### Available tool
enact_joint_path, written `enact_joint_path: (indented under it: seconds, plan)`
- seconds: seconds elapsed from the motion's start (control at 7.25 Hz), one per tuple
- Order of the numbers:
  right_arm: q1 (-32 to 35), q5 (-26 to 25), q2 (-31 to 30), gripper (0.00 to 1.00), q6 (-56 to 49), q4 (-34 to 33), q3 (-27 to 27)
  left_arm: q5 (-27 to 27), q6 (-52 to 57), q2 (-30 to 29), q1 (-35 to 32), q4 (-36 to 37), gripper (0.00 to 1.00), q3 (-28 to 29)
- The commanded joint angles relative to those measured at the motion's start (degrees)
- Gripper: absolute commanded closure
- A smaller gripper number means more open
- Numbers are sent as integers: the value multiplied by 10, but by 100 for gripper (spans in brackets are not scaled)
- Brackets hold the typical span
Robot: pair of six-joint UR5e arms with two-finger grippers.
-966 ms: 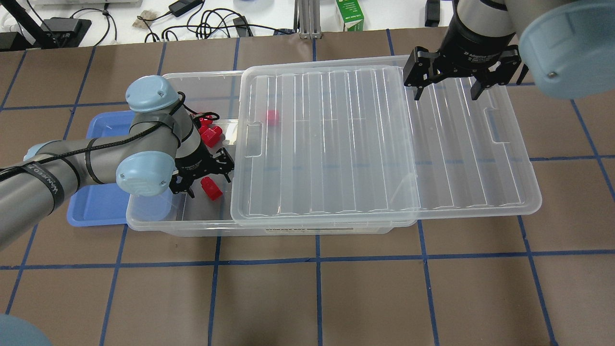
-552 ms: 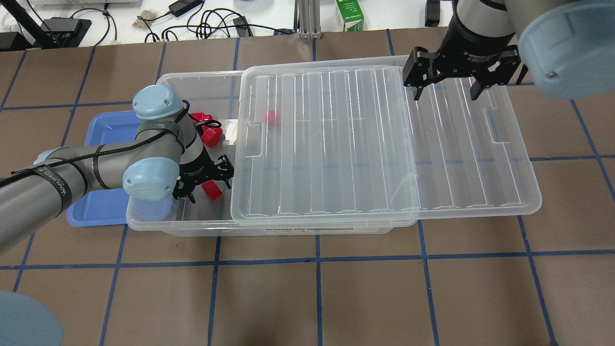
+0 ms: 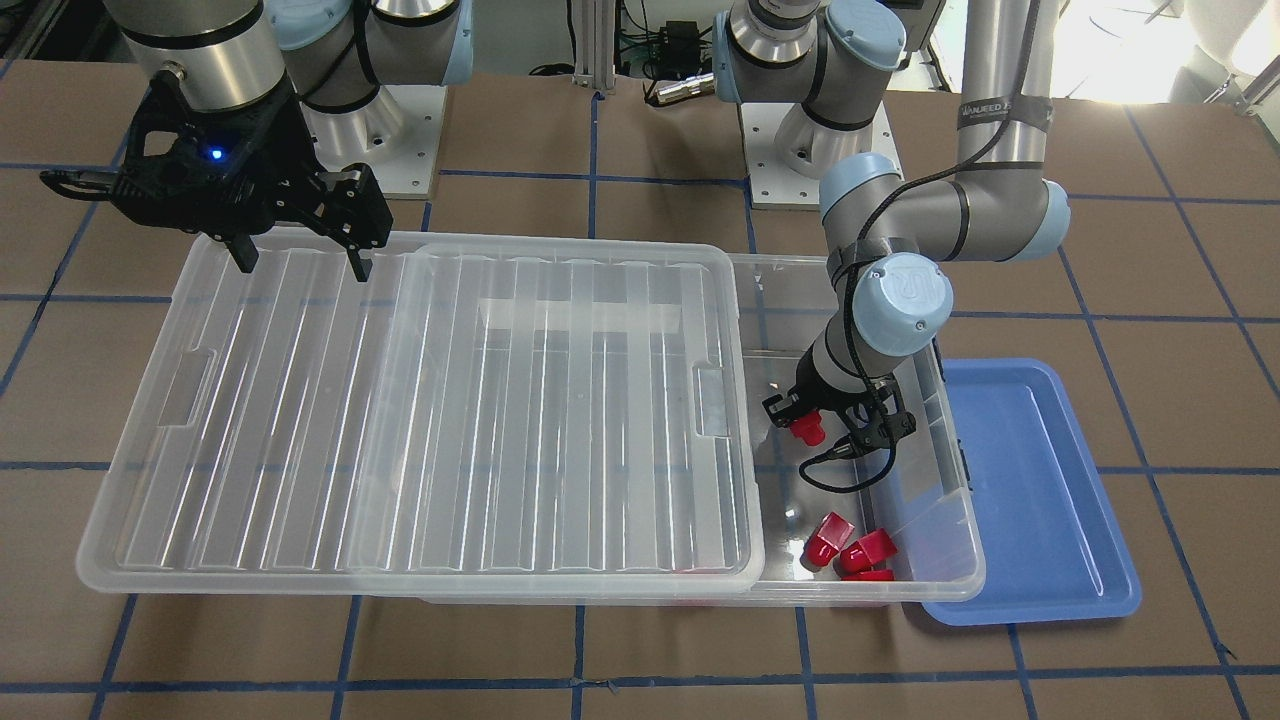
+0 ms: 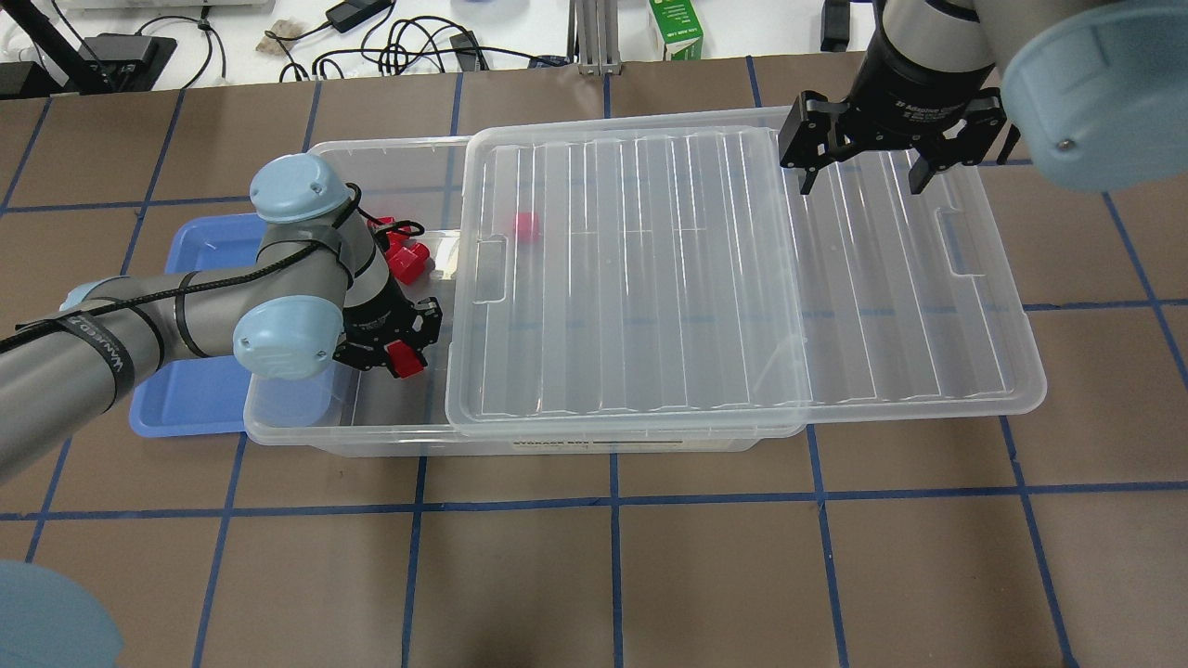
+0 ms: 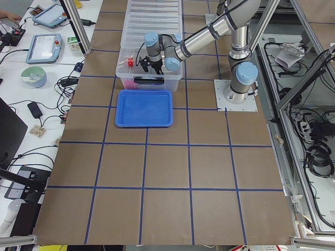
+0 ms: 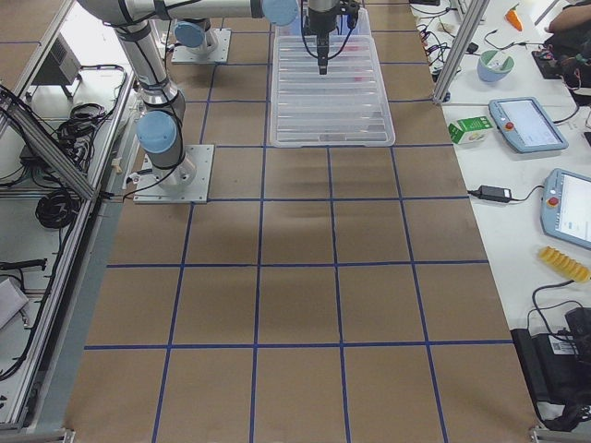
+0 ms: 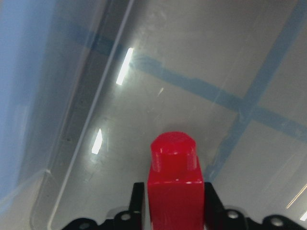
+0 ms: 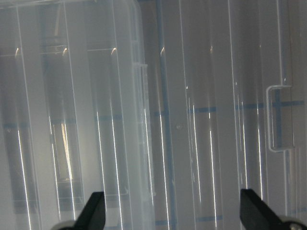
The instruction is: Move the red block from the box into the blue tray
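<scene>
My left gripper (image 4: 393,349) is inside the open end of the clear box (image 4: 371,434) and is shut on a red block (image 4: 405,358). The wrist view shows the block (image 7: 175,182) clamped between the fingers, stub forward, over the box floor. It also shows from the front (image 3: 806,430). Three more red blocks (image 4: 406,260) lie in the box's far corner, and another (image 4: 526,225) sits under the lid. The blue tray (image 4: 186,404) lies against the box's left side, partly under my arm. My right gripper (image 4: 863,176) hangs open above the lid (image 4: 742,278).
The ribbed lid is slid to the right and covers most of the box, overhanging its right end. A green carton (image 4: 676,28) and cables (image 4: 399,42) lie beyond the table's far edge.
My left gripper came down over the lone red block near the box's front and shut on it. The right arm has not moved.
</scene>
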Motion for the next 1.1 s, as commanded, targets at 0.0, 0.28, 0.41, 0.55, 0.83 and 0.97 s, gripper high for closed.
enact_joint_path:
  seconds: [0.0,0.28,0.41,0.55,0.83,0.97]
  plan:
    - [0,0,0,0,-1,0,0,0,-1,46,1,-98,100,65]
    - [-9,0,3,0,-50,0,-1,1,43,71,3,-232,100,194]
    - [-24,-7,4,0,-115,-3,-3,3,162,71,33,-252,100,212]
    - [-66,3,2,0,-142,2,-4,1,313,71,84,-251,100,208]
    - [-148,2,3,0,-265,-1,-4,1,452,52,191,-255,100,206]
    - [-199,4,3,0,-307,0,0,2,523,33,215,-253,100,193]
